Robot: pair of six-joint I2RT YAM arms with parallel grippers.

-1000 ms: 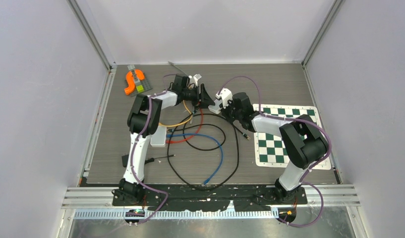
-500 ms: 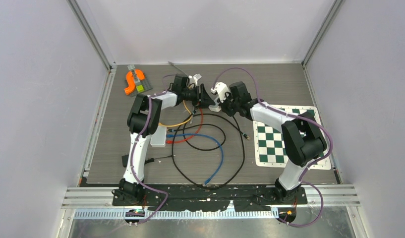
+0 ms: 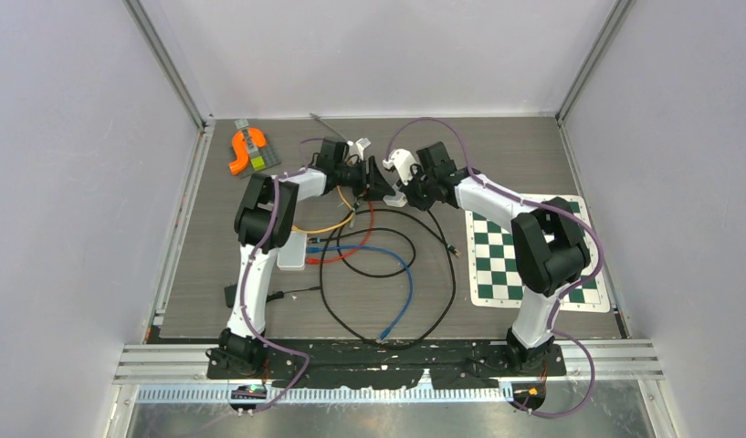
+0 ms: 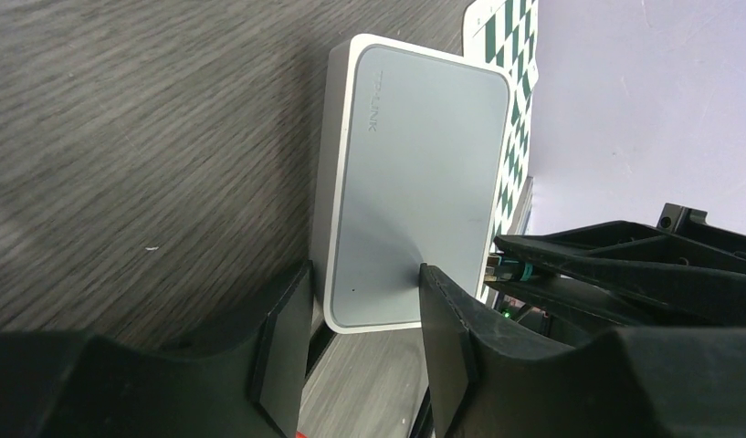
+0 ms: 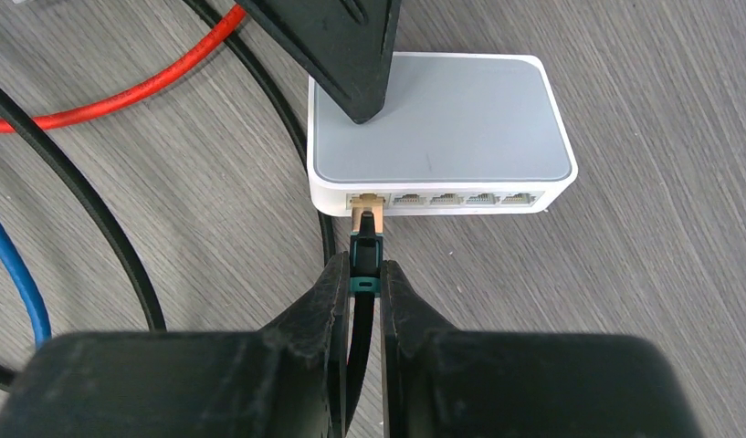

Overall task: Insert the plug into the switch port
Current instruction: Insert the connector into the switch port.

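Pinching the plug [image 5: 366, 239] by its dark green boot, the right hand [image 5: 366, 276] has its two fingers closed tight on it, with the black cable [image 5: 358, 351] running back between them. The plug's pale tip points straight ahead of the fingertips and meets the mouth of the end port in the row on the switch [image 5: 439, 139]; how far it has entered cannot be told. The other four ports lie off to one side of that hand's line.

The switch is tilted up from the table [image 5: 643, 274], just ahead of the right hand. From the far side, the left hand [image 4: 363, 306] reaches over it. In the right wrist view one of its fingers [image 5: 337, 50] comes down with its tip on the grey lid, near the corner above the port being used. In the left wrist view the switch's near end sits between that hand's parted fingers, one beside the side wall and one over the lid; whether they squeeze it cannot be told.

Beside the right hand, a red cable [image 5: 159, 82] and a blue cable [image 5: 20, 278] lie loose on the table, with more black cable alongside. Behind the right hand lies a green checked mat [image 3: 535, 255].
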